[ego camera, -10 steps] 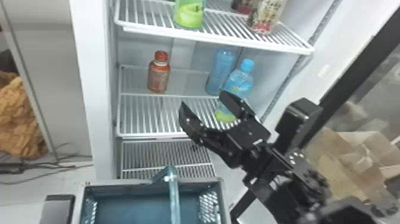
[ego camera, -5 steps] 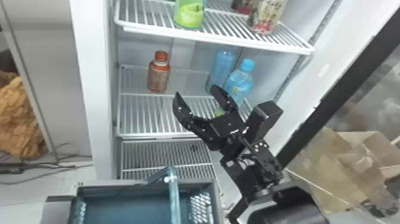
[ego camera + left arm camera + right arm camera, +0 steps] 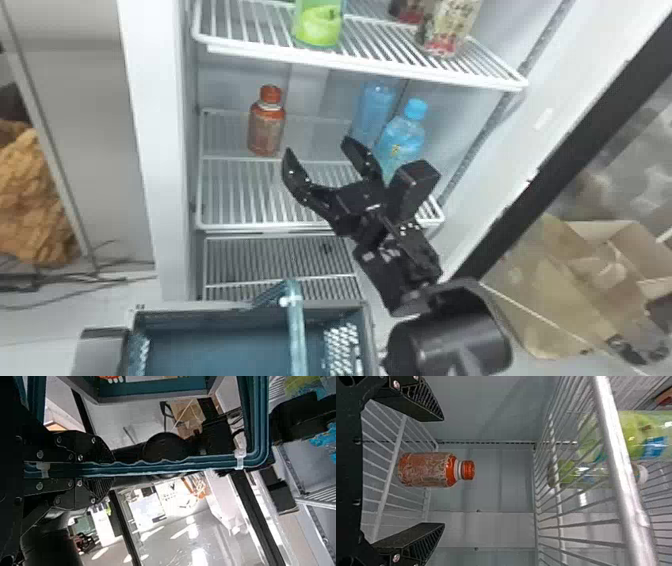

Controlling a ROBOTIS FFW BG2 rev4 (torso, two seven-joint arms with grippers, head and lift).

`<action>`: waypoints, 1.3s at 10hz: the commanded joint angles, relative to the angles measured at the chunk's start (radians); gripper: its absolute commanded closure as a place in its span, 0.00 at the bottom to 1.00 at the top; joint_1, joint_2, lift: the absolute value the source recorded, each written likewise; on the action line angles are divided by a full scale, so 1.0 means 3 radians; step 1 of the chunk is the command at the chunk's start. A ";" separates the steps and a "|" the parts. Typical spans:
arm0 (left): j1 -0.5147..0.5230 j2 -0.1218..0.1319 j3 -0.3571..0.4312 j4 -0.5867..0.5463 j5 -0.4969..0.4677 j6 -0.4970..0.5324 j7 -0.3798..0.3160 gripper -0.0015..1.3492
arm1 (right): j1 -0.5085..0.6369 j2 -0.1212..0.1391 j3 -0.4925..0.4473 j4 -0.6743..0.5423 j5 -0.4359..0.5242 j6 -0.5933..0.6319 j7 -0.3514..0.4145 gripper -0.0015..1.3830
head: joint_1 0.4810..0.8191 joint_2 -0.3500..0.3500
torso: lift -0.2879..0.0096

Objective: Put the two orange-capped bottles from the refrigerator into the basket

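So, right gripper [image 3: 317, 145] has its fingers spread, presumably to straddle the orange-capped bottle [image 3: 266, 131], standing upright at its ten o'clock on the wire shelf [image 3: 240, 227]. Left gripper [image 3: 112, 468] is clamped on the handle [image 3: 166, 464], probably to steady the basket [image 3: 345, 345]. Bottle's squat, reddish-orange, white ring round the neck.

Open air separates the right pincer [image 3: 317, 145] from the orange-capped bottle [image 3: 266, 131], upper shelf [image 3: 370, 70] overhead.
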 commanded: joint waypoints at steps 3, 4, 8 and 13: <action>-0.0008 0.0001 -0.0011 0.0008 0.0007 -0.0012 0.0000 0.89 | -0.0370 -0.0031 0.0168 0.0549 0.0031 -0.0067 -0.0069 0.09 | 0.63 0.02 | 0.00; -0.0008 0.0001 -0.0011 0.0008 0.0007 -0.0012 0.0000 0.89 | -0.0493 -0.0041 0.0255 0.0680 0.0018 -0.0099 -0.0125 0.09 | 0.63 0.04 | 0.00; -0.0008 0.0001 -0.0017 0.0008 0.0020 -0.0028 0.0005 0.89 | -0.0968 -0.0066 0.0501 0.1162 0.0031 -0.0140 -0.0319 0.08 | 0.63 0.10 | 0.00; -0.0049 0.0021 -0.0071 0.0049 0.0066 -0.0061 0.0010 0.89 | -0.1459 -0.0072 0.0800 0.1694 0.0044 -0.0271 -0.0534 0.08 | 0.63 0.16 | 0.00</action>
